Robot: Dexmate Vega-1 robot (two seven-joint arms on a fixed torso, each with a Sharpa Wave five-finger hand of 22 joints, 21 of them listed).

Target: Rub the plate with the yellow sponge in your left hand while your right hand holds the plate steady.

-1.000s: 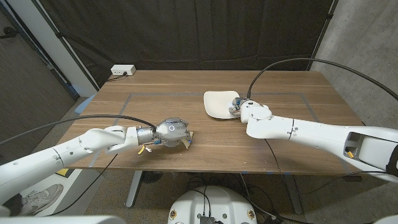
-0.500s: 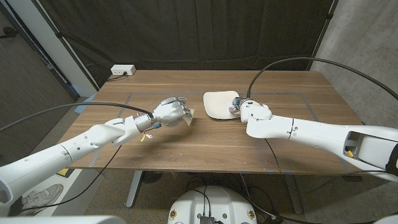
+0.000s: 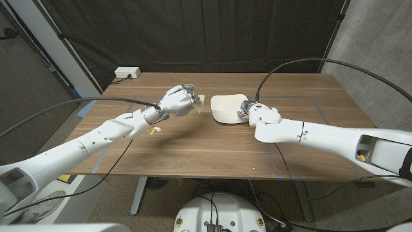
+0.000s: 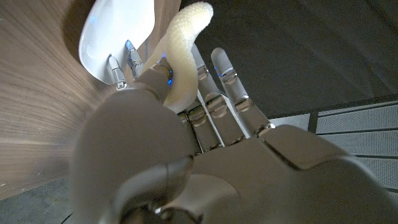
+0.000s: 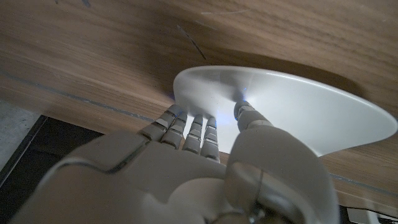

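- A wooden desk (image 3: 212, 145) is carrying faint tape lines (image 3: 302, 98).
- A white power strip (image 3: 126, 73) is sitting at its ten o'clock corner.
- A black curtain (image 3: 212, 32) is hanging behind.

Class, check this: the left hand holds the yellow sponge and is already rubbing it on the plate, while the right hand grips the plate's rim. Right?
Not quite. The head view shows the left hand holding the yellow sponge beside the plate, not yet on it. The right hand does grip the rim.

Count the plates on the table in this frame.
1. The plate sits on the table toward its far middle, gripped at its rim by the right hand. The left hand holds the sponge just beside it. None looks hidden.
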